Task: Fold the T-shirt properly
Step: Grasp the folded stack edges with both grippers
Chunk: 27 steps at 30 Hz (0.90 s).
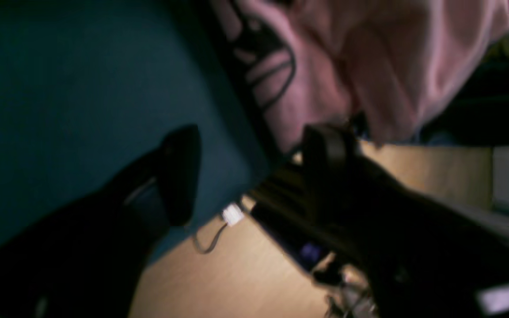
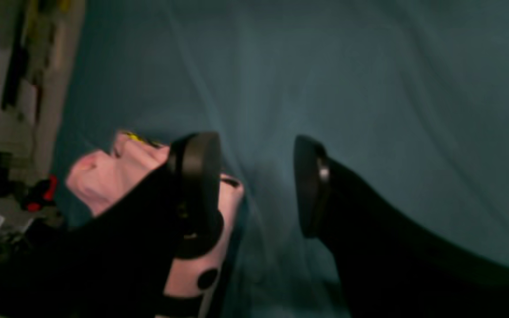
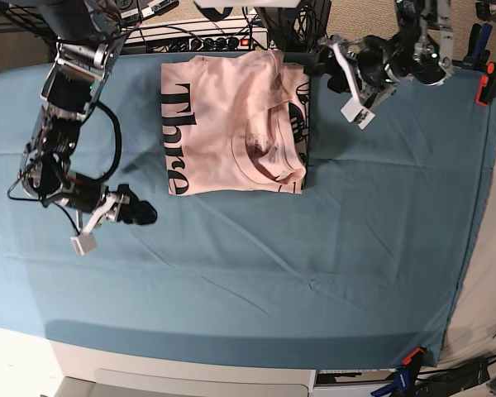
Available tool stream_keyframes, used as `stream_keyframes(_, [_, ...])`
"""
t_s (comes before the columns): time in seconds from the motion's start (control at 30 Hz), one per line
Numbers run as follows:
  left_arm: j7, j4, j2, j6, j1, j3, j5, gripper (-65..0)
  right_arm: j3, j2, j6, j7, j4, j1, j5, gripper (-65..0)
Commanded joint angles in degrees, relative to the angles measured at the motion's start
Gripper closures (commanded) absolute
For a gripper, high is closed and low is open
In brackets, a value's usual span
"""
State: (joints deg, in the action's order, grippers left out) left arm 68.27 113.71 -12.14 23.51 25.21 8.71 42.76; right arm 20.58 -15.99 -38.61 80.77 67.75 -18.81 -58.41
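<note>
The T-shirt [image 3: 231,124] lies at the far edge of the desk [image 3: 314,273], on the teal table cloth [image 3: 256,298], already gathered into a rough rectangle, with black lettering down one side and the ribbed neck turned up near the other. The left gripper [image 3: 322,70] hovers just beside the shirt's far corner, jaws spread and nothing between them; in its wrist view the pink cloth bunches just beyond the fingertips [image 1: 325,145]. The right gripper [image 3: 140,213] hangs over bare cloth, near the shirt's near corner on the lettered side, jaws spread and empty too, the shirt peeking out behind one finger in its wrist view.

By the look of it, the fold is well along, and tidying or one more fold remains. To do that well, each gripper should come down low on a true corner or edge and pinch all the layers together, not just the top one, since the corner by the left gripper looks rumpled. Both arms should lift and carry together, so the layers stay square and the table cloth is not caught.
</note>
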Motion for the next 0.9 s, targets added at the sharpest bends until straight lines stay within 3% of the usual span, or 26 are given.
stream_keyframes(0.0, [-0.83,1.03,0.28,-0.52,0.0,0.15,0.5,-38.5,-0.55,-1.16,-0.11,-0.77,0.22,-1.62,-1.22,-27.6])
stream_keyframes(0.4, [-0.81,1.01,6.16,-0.55,0.85,0.04,0.98,-38.7,-18.91,-1.79,-0.11,-0.77,-2.25,-2.08,-5.01,-29.6])
stream_keyframes(0.67, [-0.66,1.01,6.45,-0.5,1.81,-0.63,2.23,-38.7,-19.56,-1.77,-0.11,-0.77,-2.23,-2.14,-5.03,-29.6])
stream_keyframes(0.87, [-1.42,1.01,7.08,-0.59,1.64,-7.85,-0.02,-38.7,-19.56,-1.77,-0.11,-0.77,-2.23,-2.12,-4.98,-29.6])
